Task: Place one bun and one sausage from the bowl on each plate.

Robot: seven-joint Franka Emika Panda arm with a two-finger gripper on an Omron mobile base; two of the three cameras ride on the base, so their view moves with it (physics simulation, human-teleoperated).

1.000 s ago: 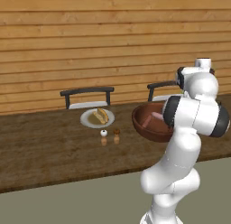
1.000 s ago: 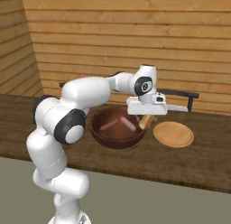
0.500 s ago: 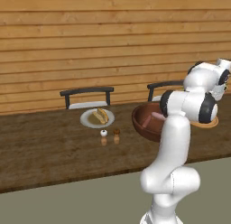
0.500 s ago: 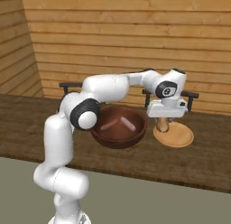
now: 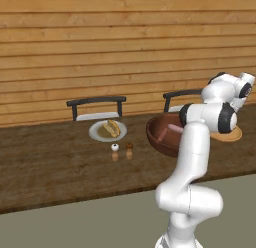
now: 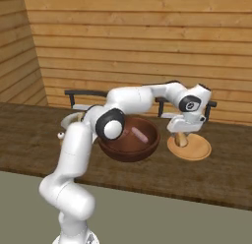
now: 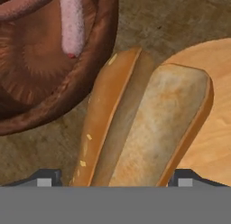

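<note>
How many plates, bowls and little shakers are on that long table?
Plates: 2, grey-white and wooden
Bowls: 1
Shakers: 2, white and brown
Total: 5

Arm outstretched, claw downward, fingers closed on the bun.

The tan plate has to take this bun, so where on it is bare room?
The tan plate looks bare all over; the bun, between the gripper fingertips, overhangs its bowl-side rim. Crowded: the gap toward the bowl.
</note>
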